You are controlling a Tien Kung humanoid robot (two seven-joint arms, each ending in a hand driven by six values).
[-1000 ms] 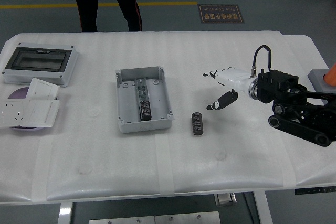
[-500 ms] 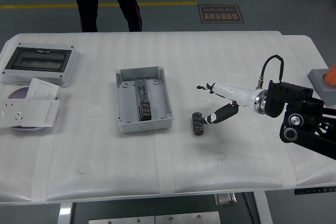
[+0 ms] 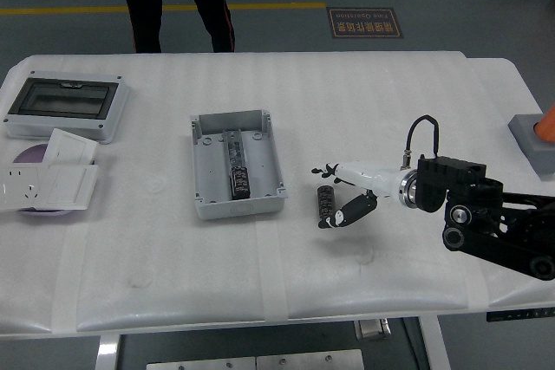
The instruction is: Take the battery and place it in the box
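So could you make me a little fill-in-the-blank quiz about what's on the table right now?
1. The battery lies on the table to the ____ of the open grey box.
2. The right hand reaches the battery with its fingers spread, not yet ____ on it.
3. A person stands at the table's ____ side.

Missing words: right; closed; far

I see the box [image 3: 237, 165] in the middle of the table [image 3: 408, 84]. The battery [image 3: 324, 205] lies just to its right. My right hand [image 3: 345, 192] sits right beside the battery, on its right side.
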